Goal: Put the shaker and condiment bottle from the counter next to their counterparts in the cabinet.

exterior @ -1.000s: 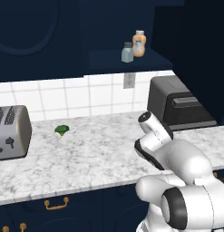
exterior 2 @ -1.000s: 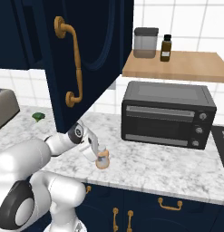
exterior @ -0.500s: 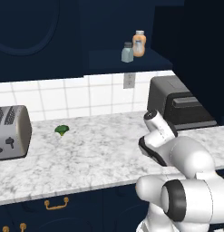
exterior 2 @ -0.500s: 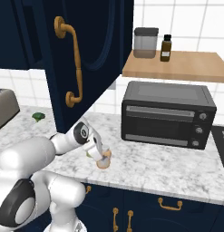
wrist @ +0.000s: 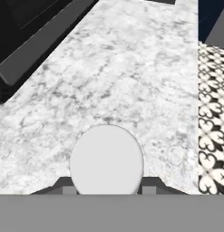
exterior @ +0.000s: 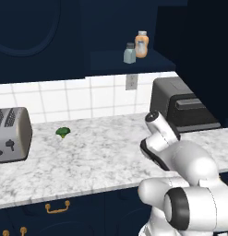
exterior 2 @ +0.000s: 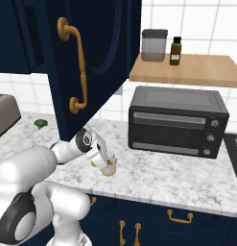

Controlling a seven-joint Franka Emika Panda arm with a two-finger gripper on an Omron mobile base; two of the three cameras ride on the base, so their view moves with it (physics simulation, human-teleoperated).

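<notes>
The condiment bottle [exterior 2: 109,167] is held upright in my gripper just above the desk [exterior 2: 187,178], near its front edge, left of the toaster oven [exterior 2: 176,121]. It is slim and orange-tan; from my hand camera I look down on its round, pale cap [wrist: 106,161]. A yellow-green patch shows just to its left, against my hand; I cannot tell whether this is the shaker.

The desk is a white-and-grey marbled stone slab with a thick pale edge. The toaster oven is a matte black box with a glass door and knobs at its right. The cabinet [exterior: 129,62] is dark navy, with a flat inner shelf carrying a pale grey-green shaker [exterior: 129,53] and a wider orange bottle [exterior: 141,44], set side by side. The cabinet door [exterior 2: 86,62] carries a curved brass handle [exterior 2: 77,72].

My fingers [exterior 2: 104,163] are drawn in against the two sides of the condiment bottle, pinching it just below the cap. The bottle's base is slightly above the stone.
</notes>
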